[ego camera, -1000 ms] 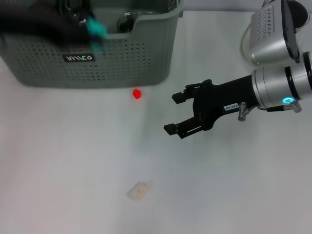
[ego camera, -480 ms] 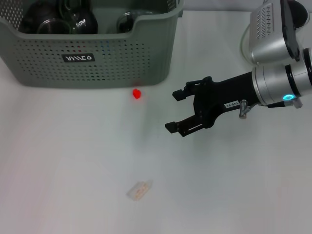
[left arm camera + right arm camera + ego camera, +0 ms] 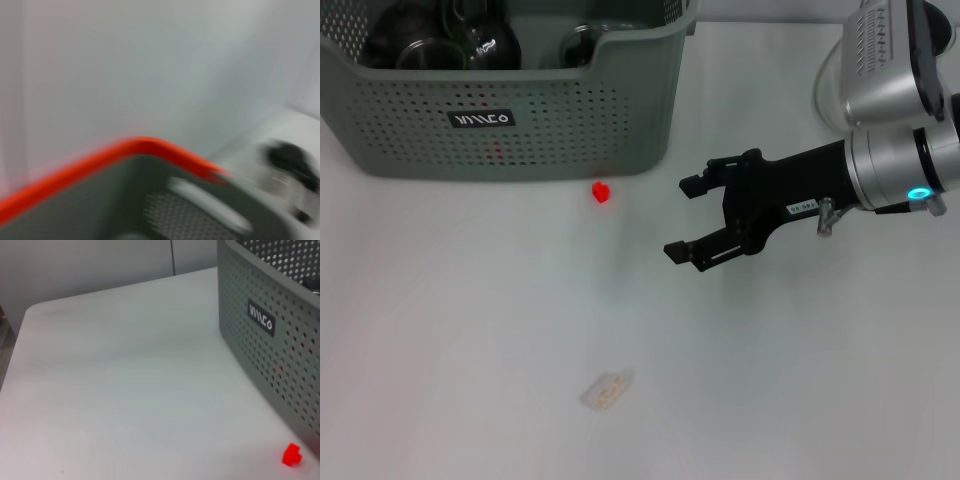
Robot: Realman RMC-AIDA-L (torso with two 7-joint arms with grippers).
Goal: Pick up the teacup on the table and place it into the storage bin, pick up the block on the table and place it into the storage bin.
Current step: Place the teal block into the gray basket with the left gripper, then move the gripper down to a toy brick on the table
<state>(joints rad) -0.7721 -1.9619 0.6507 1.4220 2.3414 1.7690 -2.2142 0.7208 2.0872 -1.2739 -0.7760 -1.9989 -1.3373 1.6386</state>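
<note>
We judge the task about half done: no teacup stands on the white table (image 3: 470, 330), and the large grey-green perforated plastic storage bin (image 3: 570, 120) already holds several dark glassy rounded items at its far side, though we cannot tell which of them, if any, is the teacup. What remains is the small bright red block (image 3: 601, 192), which sits on the table just in front of the bin's near wall, close to its right corner and apart from it. Our right gripper (image 3: 705, 220) hovers over the table to the right of the block, well short of it, its black fingers spread wide and holding nothing. Our left gripper is out of sight, so we cannot tell its state. A small pale translucent scrap (image 3: 606, 389) lies nearer to us, away from everything else.
</note>
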